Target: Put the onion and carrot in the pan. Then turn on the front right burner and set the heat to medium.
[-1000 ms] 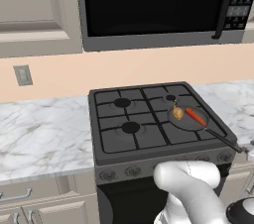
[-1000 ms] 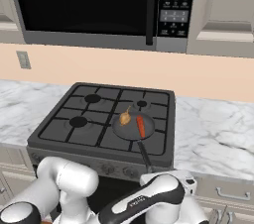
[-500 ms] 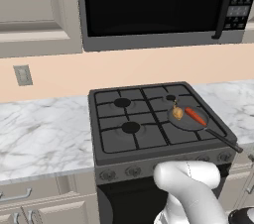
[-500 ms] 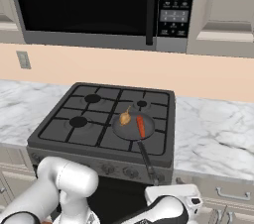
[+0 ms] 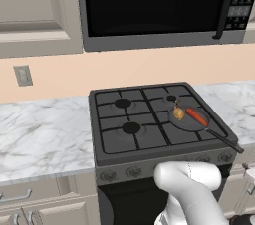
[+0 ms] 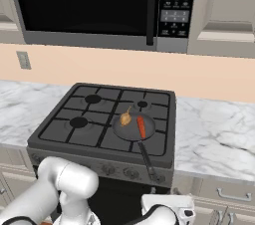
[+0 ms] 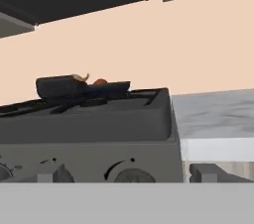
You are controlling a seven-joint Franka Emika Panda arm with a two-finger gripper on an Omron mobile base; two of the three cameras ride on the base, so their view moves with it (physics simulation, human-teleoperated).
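Above the hand, on the stove's front right burner, sits the pan with the onion and carrot inside; the hand's fingers stand apart, low at the knobs, likely ready to turn one.

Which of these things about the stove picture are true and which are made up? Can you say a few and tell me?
1. The onion and the carrot both lie in the pan. True.
2. The pan sits on the back left burner. False: it sits on the front right burner of the stove.
3. The pan's handle points toward the front edge of the stove. True.
4. A pot stands on the front left burner. False: that burner has nothing on it.
5. A microwave hangs above the stove. True.
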